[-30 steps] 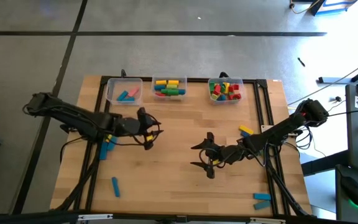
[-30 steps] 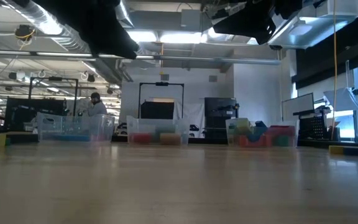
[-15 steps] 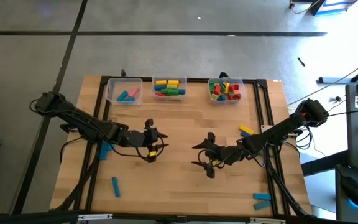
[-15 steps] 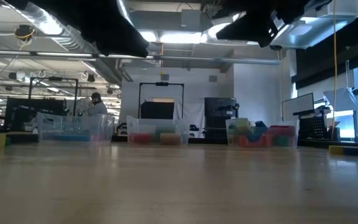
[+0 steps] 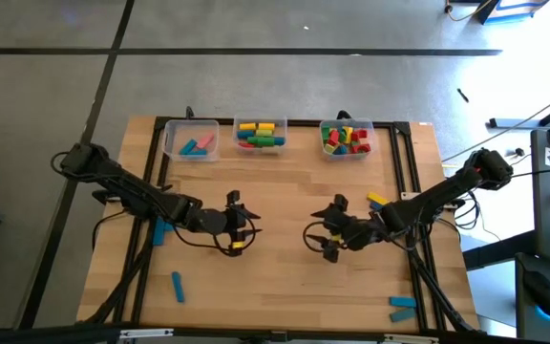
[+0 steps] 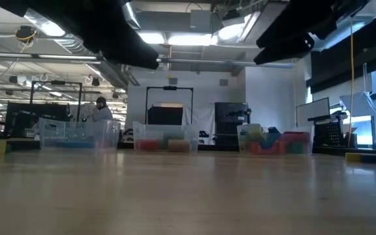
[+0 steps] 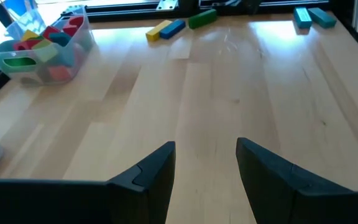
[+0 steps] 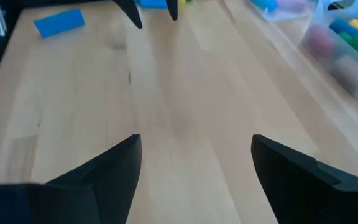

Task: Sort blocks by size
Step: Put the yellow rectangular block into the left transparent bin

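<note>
over the table's middle, two empty grippers face each other

on the wooden table the left gripper sits left of centre, its dark fingers spread apart with bare wood showing between them and nothing held. the right gripper sits right of centre, pointing back toward the left one, its fingers set wide apart and equally empty. the two grippers are near each other but not touching.

along the far edge stand three clear bins. the left bin holds a few blue and pinkish blocks, the middle bin holds longer yellow, green, blue and red bars, and the right bin is packed with short red, green, yellow and blue pieces.

loose blocks remain on the table. a blue bar lies beside the left arm, partly under it, and another blue bar lies near the front left corner, well apart from both grippers. a yellow block sits just beyond the right arm, with a blue block and a green bar beside it in the left wrist view. two blue blocks lie together near the front right corner.

from table height the bins show in a row across the far edge, and a person stands in the room behind.
</note>
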Action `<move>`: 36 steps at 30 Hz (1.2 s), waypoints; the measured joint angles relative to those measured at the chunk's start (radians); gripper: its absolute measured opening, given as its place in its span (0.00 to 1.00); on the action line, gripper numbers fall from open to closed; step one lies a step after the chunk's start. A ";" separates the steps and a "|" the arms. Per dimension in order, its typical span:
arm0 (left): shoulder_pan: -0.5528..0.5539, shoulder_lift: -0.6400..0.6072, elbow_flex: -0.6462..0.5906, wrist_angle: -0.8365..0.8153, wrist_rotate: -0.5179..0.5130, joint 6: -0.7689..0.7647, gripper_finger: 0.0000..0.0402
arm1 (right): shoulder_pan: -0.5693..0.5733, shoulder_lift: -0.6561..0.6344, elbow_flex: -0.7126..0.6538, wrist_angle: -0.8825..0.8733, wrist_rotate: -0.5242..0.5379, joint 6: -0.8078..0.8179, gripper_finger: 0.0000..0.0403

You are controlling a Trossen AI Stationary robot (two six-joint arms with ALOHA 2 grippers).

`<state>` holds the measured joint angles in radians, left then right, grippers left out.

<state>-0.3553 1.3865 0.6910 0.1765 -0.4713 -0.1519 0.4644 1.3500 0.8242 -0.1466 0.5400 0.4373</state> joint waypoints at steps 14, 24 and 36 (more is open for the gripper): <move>0.000 0.000 0.000 0.021 0.000 -0.001 0.41 | -0.074 -0.001 0.000 -0.372 -0.002 0.215 0.73; 0.000 0.000 0.000 0.030 0.000 0.008 0.41 | -0.116 -0.001 0.000 -0.613 -0.060 0.343 0.73; 0.000 0.000 0.000 0.030 0.000 0.011 0.41 | -0.206 -0.001 -0.001 -0.846 -0.141 0.415 0.73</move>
<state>-0.3553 1.3865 0.6910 0.2066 -0.4718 -0.1413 0.2585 1.3491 0.8234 -0.9930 0.3986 0.8525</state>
